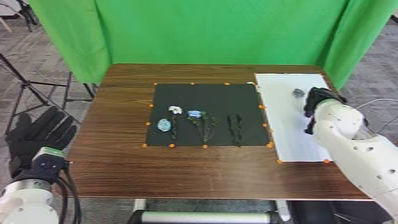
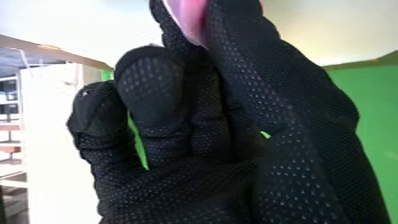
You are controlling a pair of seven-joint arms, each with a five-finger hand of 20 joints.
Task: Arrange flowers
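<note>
The right hand's (image 1: 320, 100) fingers are pinching a pink piece (image 2: 187, 17) at the white sheet (image 1: 299, 145) on the bench (image 1: 178, 175), while the left hand's (image 1: 40, 137) fingers are resting straight, slightly apart, beside the bench. The piece is probably behaving like a light, soft petal (my guess, from its thin look), creasing easily and asking for a gentle hold near its base. The glove is hiding much of it, the wrist view's edge is cutting it off, and any stem is escaping notice.
</note>
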